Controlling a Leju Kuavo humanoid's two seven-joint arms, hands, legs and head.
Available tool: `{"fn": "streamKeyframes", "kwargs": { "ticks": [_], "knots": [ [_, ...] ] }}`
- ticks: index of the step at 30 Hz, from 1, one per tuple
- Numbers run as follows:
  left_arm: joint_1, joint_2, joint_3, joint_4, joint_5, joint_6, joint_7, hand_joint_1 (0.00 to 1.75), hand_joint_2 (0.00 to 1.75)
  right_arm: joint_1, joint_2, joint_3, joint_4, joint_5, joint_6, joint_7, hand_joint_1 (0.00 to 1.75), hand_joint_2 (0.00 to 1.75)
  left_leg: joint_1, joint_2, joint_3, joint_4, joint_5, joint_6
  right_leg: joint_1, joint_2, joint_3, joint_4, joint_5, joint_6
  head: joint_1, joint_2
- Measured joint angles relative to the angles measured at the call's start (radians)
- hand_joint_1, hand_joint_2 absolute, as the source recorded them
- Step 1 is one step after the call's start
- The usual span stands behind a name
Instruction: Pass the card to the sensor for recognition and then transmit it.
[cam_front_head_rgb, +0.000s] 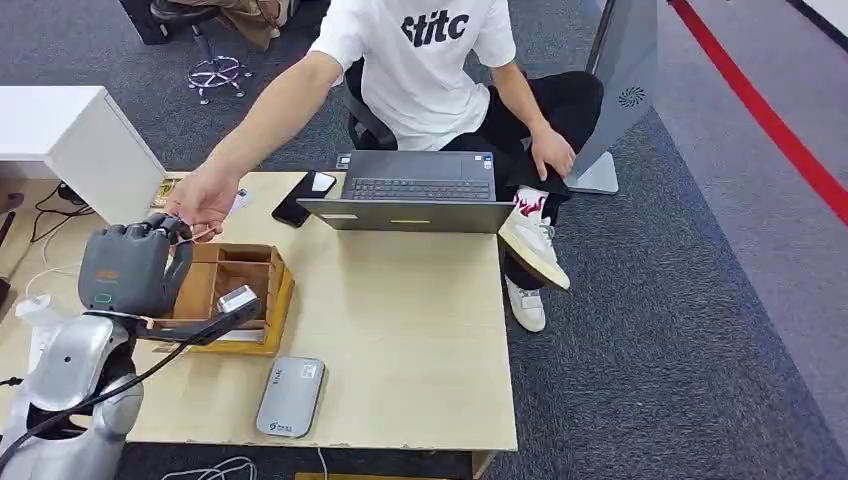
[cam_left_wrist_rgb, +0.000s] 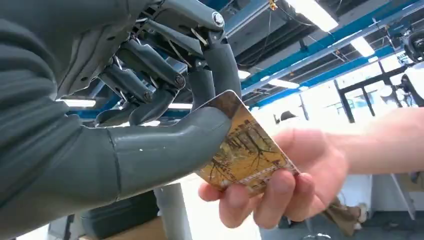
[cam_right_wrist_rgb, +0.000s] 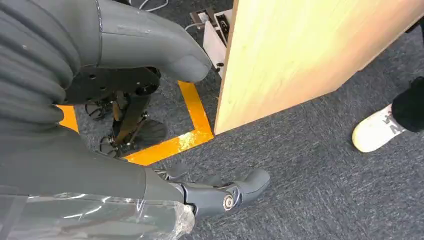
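My left hand (cam_front_head_rgb: 130, 265) is raised over the table's left side. In the left wrist view this left hand (cam_left_wrist_rgb: 150, 125) pinches a yellow-brown picture card (cam_left_wrist_rgb: 245, 150) between thumb and fingers. A person's hand (cam_left_wrist_rgb: 295, 185) grips the card's other end at the same time; from the head view that person's hand (cam_front_head_rgb: 205, 200) reaches in from across the table and meets my fingers. The grey card sensor (cam_front_head_rgb: 290, 396) lies flat near the table's front edge. My right hand (cam_right_wrist_rgb: 220, 195) hangs beside the table over the carpet, fingers apart and holding nothing.
A wooden compartment box (cam_front_head_rgb: 235, 290) sits right of my left hand. An open laptop (cam_front_head_rgb: 415, 190) and a dark phone (cam_front_head_rgb: 293, 210) lie at the far side, in front of the seated person. The table corner (cam_right_wrist_rgb: 220, 127) is near my right hand.
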Motion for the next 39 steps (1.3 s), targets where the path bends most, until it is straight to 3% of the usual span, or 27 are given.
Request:
{"fn": "streamKeyframes", "kwargs": {
  "ticks": [1, 3, 10, 16, 22, 28, 29, 30, 35, 36, 37, 39],
  "knots": [
    [0.000, 0.000, 0.000, 0.002, 0.000, 0.002, 0.000, 1.75, 1.75, 0.000, 0.000, 0.000, 0.000, 0.000, 0.000, 0.000, 0.00, 1.75, 0.000, 0.000, 0.000, 0.000, 0.000, 0.000, 0.000, 0.000, 0.000, 0.000, 0.000, 0.000, 0.000, 0.000],
    [0.000, 0.000, 0.001, 0.003, 0.001, 0.003, -0.003, 0.00, 1.75, 0.001, 0.000, 0.000, 0.000, -0.001, 0.000, 0.000, 0.00, 1.75, 0.000, 0.000, 0.000, 0.000, 0.000, 0.000, 0.000, 0.000, 0.000, 0.000, 0.000, 0.000, 0.000, 0.000],
    [0.005, -0.007, 0.015, 0.002, 0.017, 0.031, -0.006, 0.00, 1.75, 0.005, 0.000, 0.003, -0.005, -0.011, -0.004, 0.000, 0.00, 1.75, 0.000, 0.000, 0.000, 0.000, 0.000, 0.000, 0.000, 0.000, 0.000, 0.000, 0.000, 0.000, 0.000, 0.000],
    [0.046, -0.050, 0.056, -0.049, 0.149, 0.083, -0.028, 0.00, 1.75, 0.028, 0.000, 0.025, -0.021, -0.051, -0.029, 0.000, 0.00, 1.75, 0.000, 0.001, -0.001, 0.000, 0.000, 0.000, 0.000, 0.000, 0.000, 0.000, 0.000, 0.000, 0.000, 0.000],
    [0.178, -0.187, 0.183, -0.226, 0.471, 0.114, -0.113, 0.00, 1.75, 0.081, 0.000, 0.077, -0.072, -0.148, -0.108, 0.021, 0.00, 1.75, 0.000, 0.001, -0.002, 0.000, -0.002, 0.000, 0.000, 0.001, 0.000, 0.000, -0.001, 0.000, 0.000, 0.000],
    [0.323, -0.372, 0.413, -0.358, 0.796, 0.036, -0.301, 0.07, 1.75, 0.132, 0.000, 0.129, -0.141, -0.225, -0.169, 0.036, 0.00, 1.75, 0.000, 0.001, -0.002, 0.000, -0.002, 0.001, 0.000, 0.000, -0.001, -0.001, -0.001, 0.001, 0.000, 0.000],
    [0.340, -0.407, 0.466, -0.365, 0.842, 0.010, -0.335, 0.58, 1.75, 0.139, 0.000, 0.135, -0.151, -0.236, -0.177, 0.036, 0.00, 1.75, 0.000, 0.001, -0.002, 0.000, -0.002, 0.001, 0.000, 0.000, -0.001, -0.001, -0.001, 0.001, 0.000, 0.000],
    [0.354, -0.438, 0.521, -0.368, 0.887, -0.011, -0.358, 1.69, 1.75, 0.146, 0.000, 0.142, -0.161, -0.249, -0.187, 0.036, 0.00, 1.75, 0.000, 0.001, -0.002, 0.000, -0.002, 0.001, 0.000, 0.000, 0.000, -0.001, -0.001, 0.001, 0.000, 0.000],
    [0.449, -0.526, 0.707, -0.371, 1.065, 0.002, -0.358, 1.75, 1.75, 0.176, 0.000, 0.158, -0.201, -0.281, -0.224, 0.039, 0.00, 1.75, 0.000, 0.001, -0.002, 0.000, -0.002, 0.001, 0.000, 0.000, -0.001, -0.001, -0.001, 0.001, 0.000, 0.000],
    [0.466, -0.536, 0.735, -0.371, 1.092, 0.016, -0.347, 1.75, 1.75, 0.179, 0.000, 0.160, -0.208, -0.285, -0.228, 0.040, 0.16, 1.75, 0.000, 0.001, -0.002, 0.000, -0.002, 0.001, 0.000, 0.000, -0.001, -0.001, -0.001, 0.001, 0.000, 0.000],
    [0.485, -0.546, 0.755, -0.370, 1.127, 0.032, -0.325, 1.75, 1.75, 0.182, 0.000, 0.163, -0.215, -0.291, -0.233, 0.042, 1.71, 1.75, 0.000, 0.001, -0.002, 0.000, -0.002, 0.001, 0.000, 0.000, -0.001, -0.001, -0.001, 0.001, 0.000, 0.000],
    [0.515, -0.560, 0.789, -0.362, 1.232, 0.057, -0.278, 1.75, 1.75, 0.188, 0.000, 0.167, -0.227, -0.300, -0.240, 0.045, 1.75, 1.75, 0.000, 0.001, -0.002, 0.000, -0.002, 0.001, 0.000, 0.000, -0.001, -0.001, -0.001, 0.001, 0.000, 0.000]
  ]
}}
